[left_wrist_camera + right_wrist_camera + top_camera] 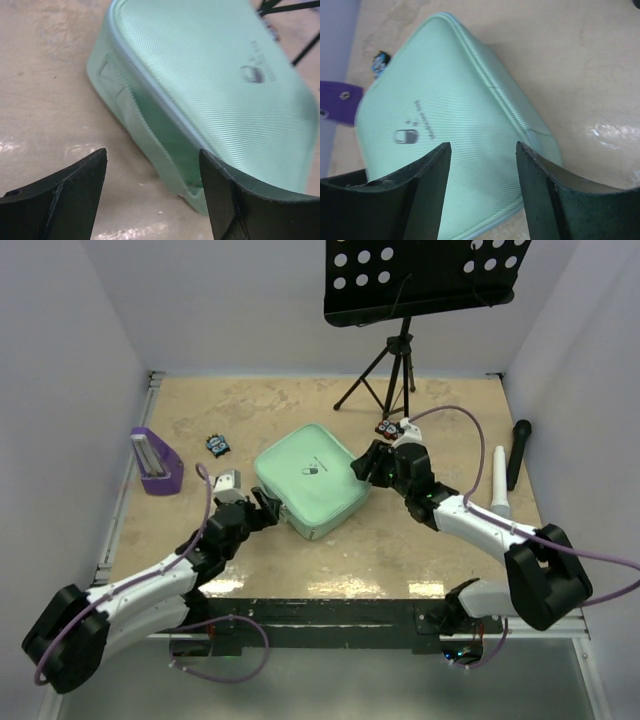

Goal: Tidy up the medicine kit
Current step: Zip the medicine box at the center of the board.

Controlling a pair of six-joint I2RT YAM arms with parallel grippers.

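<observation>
The medicine kit (310, 479) is a mint-green square soft case lying shut in the middle of the table, its pill logo facing up. My left gripper (266, 506) is open at the kit's near-left corner; in the left wrist view the kit (210, 85) lies just beyond the open gripper (152, 165). My right gripper (366, 466) is open at the kit's right corner; in the right wrist view the kit (455, 125) lies under the open gripper (482, 155), which holds nothing.
A purple stand (156, 462) is at the left. A small dark packet (217, 445) lies left of the kit, another (388, 427) behind my right gripper. A black music stand tripod (392, 370) is at the back. A white tube (499, 480) and a black microphone (519, 452) lie at the right.
</observation>
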